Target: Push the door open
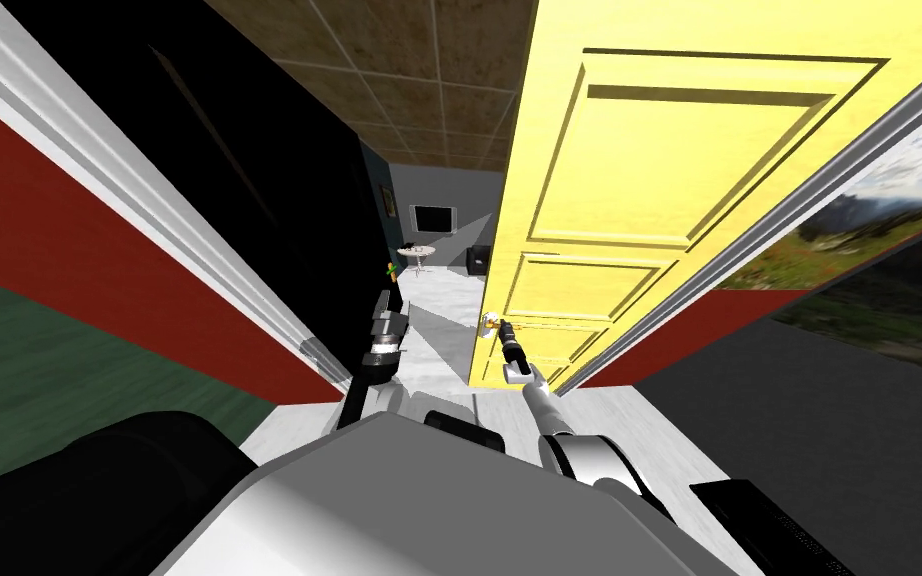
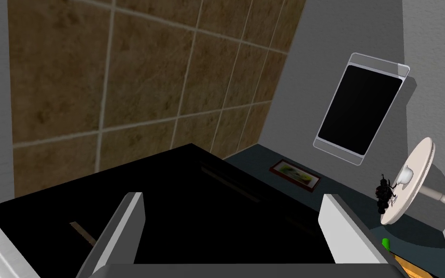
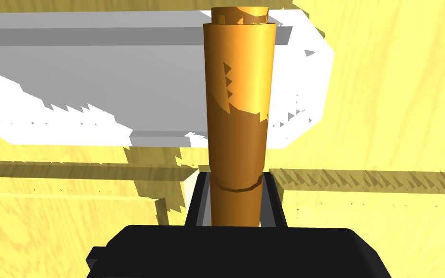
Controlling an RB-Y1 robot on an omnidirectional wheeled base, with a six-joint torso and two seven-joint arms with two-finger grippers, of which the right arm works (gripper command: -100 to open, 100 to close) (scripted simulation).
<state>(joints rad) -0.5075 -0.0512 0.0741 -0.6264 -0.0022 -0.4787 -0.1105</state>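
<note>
Fingers of right gripper (image 3: 236, 202) tight around orange handle (image 3: 238, 96) of yellow panelled door (image 3: 385, 120), left gripper (image 2: 232, 202) fingers apart

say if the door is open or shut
Open: door swung off its frame, room visible past its edge; right end effector holds the handle.

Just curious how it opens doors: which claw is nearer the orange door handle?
Right. The right claw is shut on the orange handle of the yellow door; the left claw hangs open off to the side, apart from it.
</note>
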